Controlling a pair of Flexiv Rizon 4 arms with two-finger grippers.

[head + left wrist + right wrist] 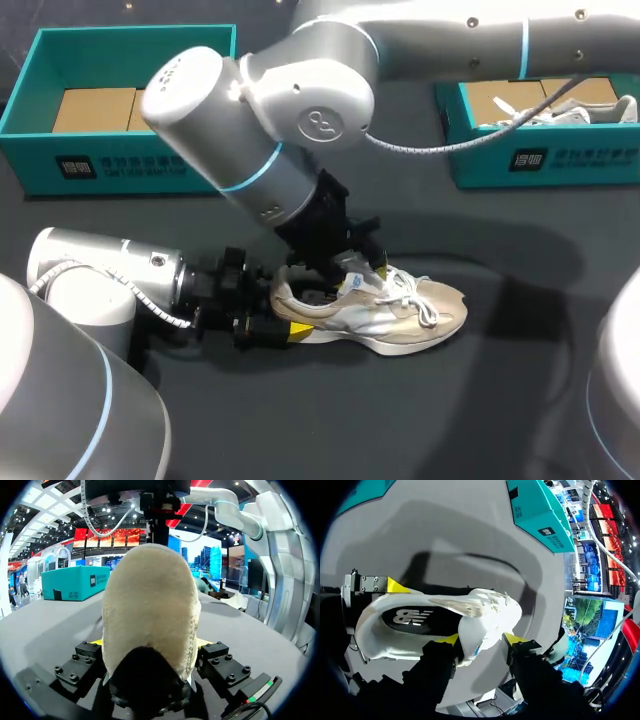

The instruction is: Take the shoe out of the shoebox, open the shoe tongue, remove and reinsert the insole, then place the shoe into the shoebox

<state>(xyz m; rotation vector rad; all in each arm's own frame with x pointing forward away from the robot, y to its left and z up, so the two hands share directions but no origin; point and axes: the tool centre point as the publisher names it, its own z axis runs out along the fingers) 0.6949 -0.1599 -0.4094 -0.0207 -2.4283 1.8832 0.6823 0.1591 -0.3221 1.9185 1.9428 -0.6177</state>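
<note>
A beige and white shoe (400, 310) lies on its sole on the dark table, toe toward the right. My left gripper (262, 325) holds it at the heel. In the left wrist view the heel (150, 610) fills the space between the fingers, which press on both sides. My right gripper (352, 268) comes down from above onto the shoe's opening. In the right wrist view the white tongue (485, 620) sits between its yellow tips (451, 639), and they are still apart. The dark insole (415, 617) shows inside the shoe. One yellow fingertip (395, 585) of my left gripper rests against the heel side.
A teal shoebox (120, 160) with cardboard inside stands at the back left. A second teal shoebox (560, 165) at the back right holds another shoe (590, 110). My right arm's big elbow (230, 110) hangs over the table's middle.
</note>
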